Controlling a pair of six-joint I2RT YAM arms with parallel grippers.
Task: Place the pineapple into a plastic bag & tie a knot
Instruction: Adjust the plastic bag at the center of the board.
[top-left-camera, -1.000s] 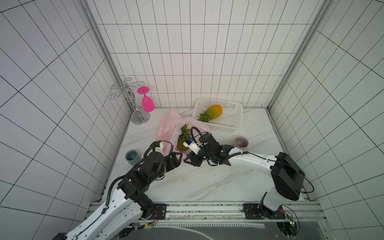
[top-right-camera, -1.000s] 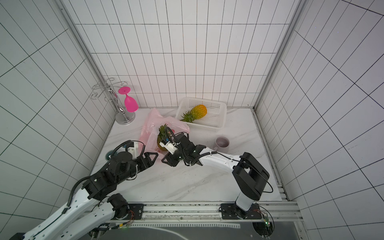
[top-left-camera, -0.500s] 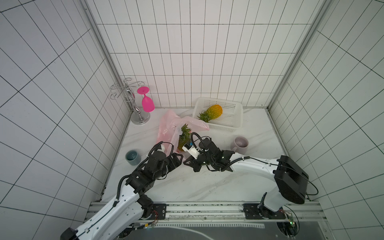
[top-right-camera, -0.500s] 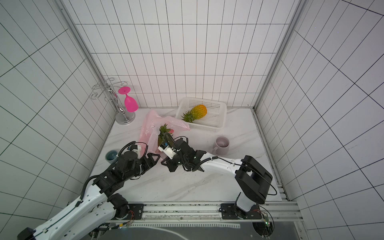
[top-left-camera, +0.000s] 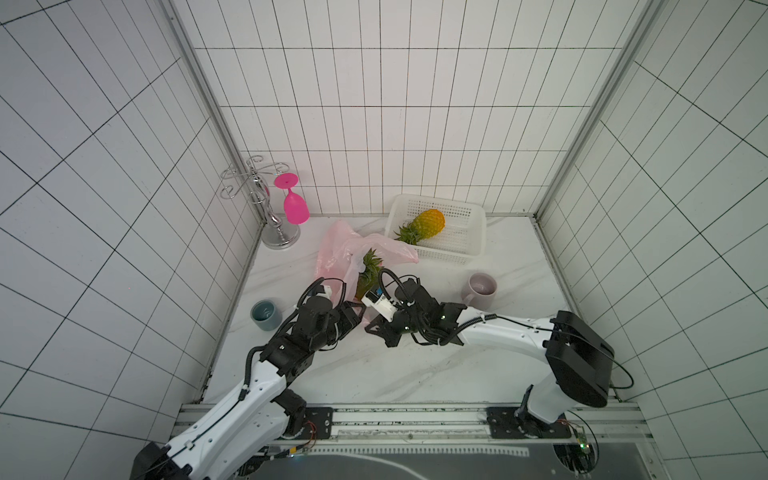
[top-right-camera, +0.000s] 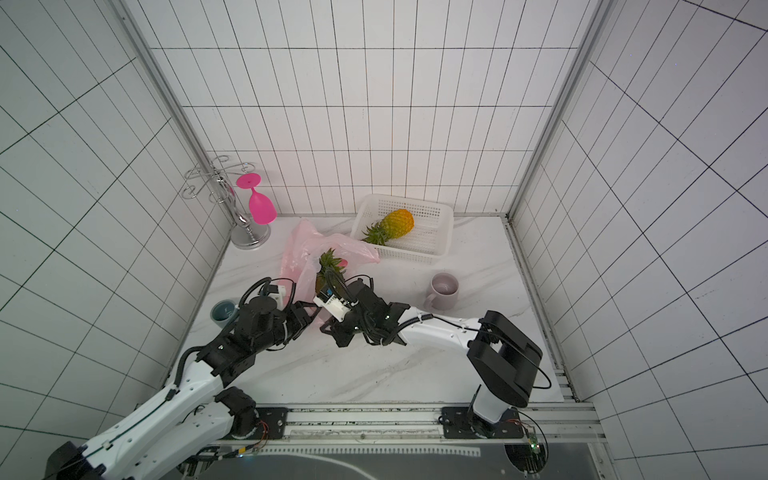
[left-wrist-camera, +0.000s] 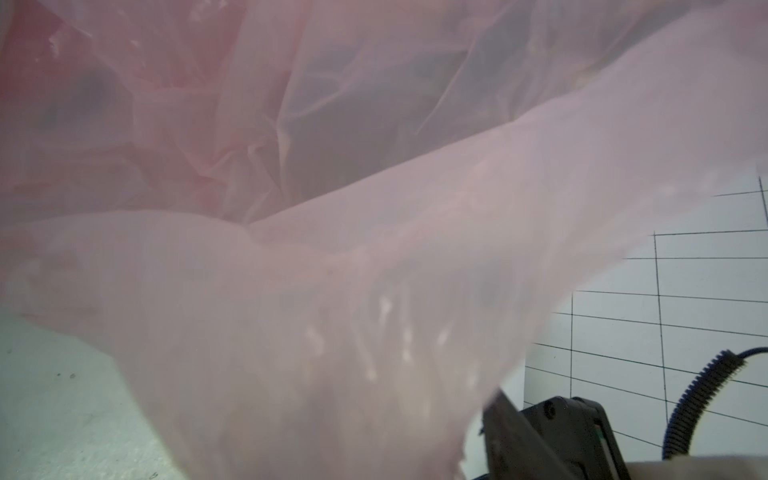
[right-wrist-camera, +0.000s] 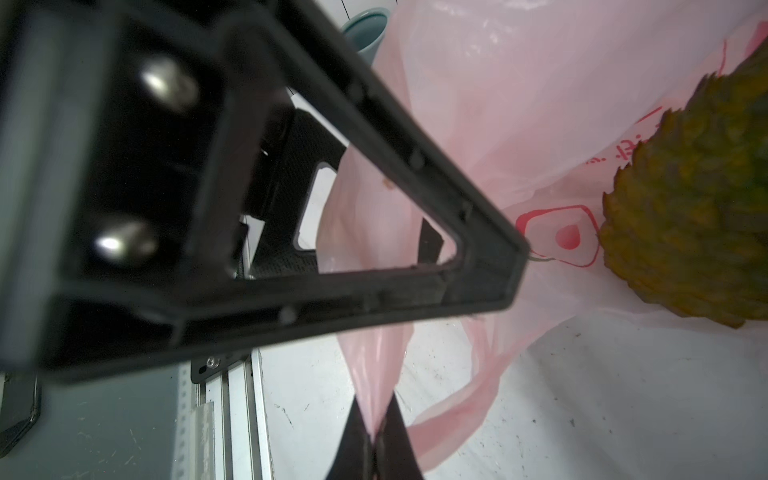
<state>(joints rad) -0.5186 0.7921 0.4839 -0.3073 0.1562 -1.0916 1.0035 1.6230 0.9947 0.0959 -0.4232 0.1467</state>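
Right gripper (right-wrist-camera: 376, 440) has closed onto plastic bag (right-wrist-camera: 519, 104).

The white marble tabletop (top-left-camera: 415, 374) bears a pink plastic bag (top-left-camera: 332, 257) just ahead of the left gripper (top-left-camera: 355, 318) and right gripper (top-left-camera: 370, 328). A teal cup (top-left-camera: 266, 314) stands outboard of the left gripper and a mauve mug (top-left-camera: 480, 289) outboard of the right. A white basket (top-left-camera: 469, 245) and a chrome rack (top-left-camera: 281, 239) stand far beyond.
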